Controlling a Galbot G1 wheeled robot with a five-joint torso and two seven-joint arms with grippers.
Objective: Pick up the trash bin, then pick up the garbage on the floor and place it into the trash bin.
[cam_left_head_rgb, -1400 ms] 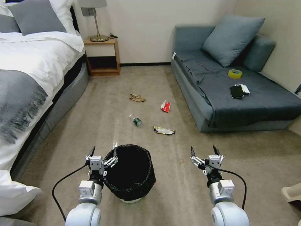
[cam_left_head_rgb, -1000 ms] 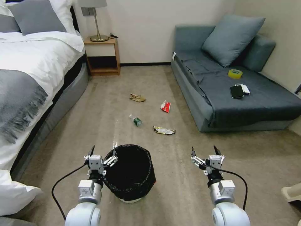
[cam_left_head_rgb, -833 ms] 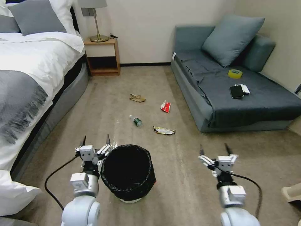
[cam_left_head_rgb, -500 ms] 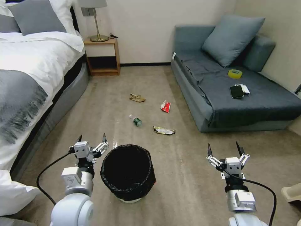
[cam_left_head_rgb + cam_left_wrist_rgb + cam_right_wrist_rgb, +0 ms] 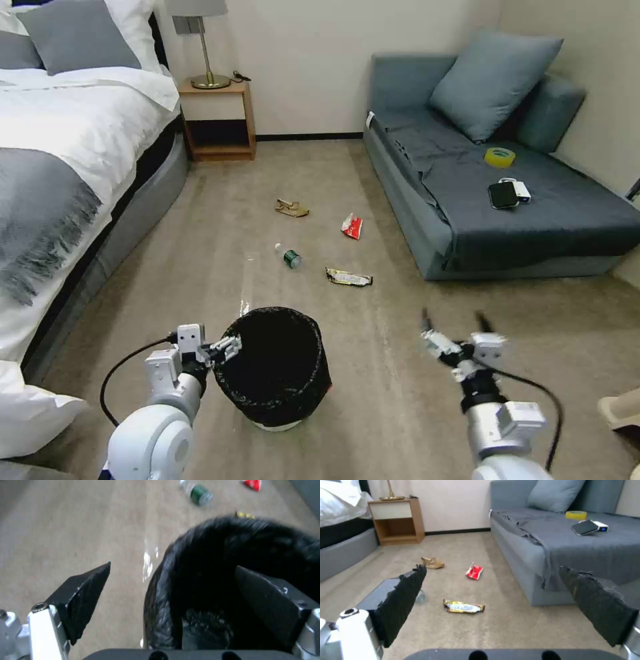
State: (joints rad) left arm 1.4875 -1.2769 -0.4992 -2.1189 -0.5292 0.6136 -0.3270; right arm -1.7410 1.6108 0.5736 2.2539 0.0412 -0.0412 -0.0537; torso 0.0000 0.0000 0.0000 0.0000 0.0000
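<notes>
Down low, the left gripper (image 5: pixel 215 348) is at the near-left rim of the small round white trash bin lined with crinkly black plastic (image 5: pixel 273 363), jaws spread wide, and the wrist view puts one finger outside the wall and the other over the dark mouth, straddling the rim. Nothing is pinched yet. The bin stands upright on the beige carpet (image 5: pixel 373 400) right in front of the robot. It looks light and empty, the shell probably stiff, but that liner is slick and loose, so a bite taking rim and bag together should hold better than film alone.

Over on the right, the right gripper (image 5: pixel 460 340) hovers above bare carpet, fingers parted, holding nothing.

Further out lies the litter: a shiny gold-and-dark snack wrapper (image 5: pixel 349 277), flat and likely hard to get under; a small clear bottle with a green label (image 5: pixel 289 256), on its side, apt to roll; a red-and-white packet (image 5: pixel 353 226); then a crumpled tan paper (image 5: pixel 292 208), soft, easily pinched. All four sit well apart between the white bed (image 5: pixel 60 147) and the grey-blue sofa (image 5: pixel 507 200).
</notes>
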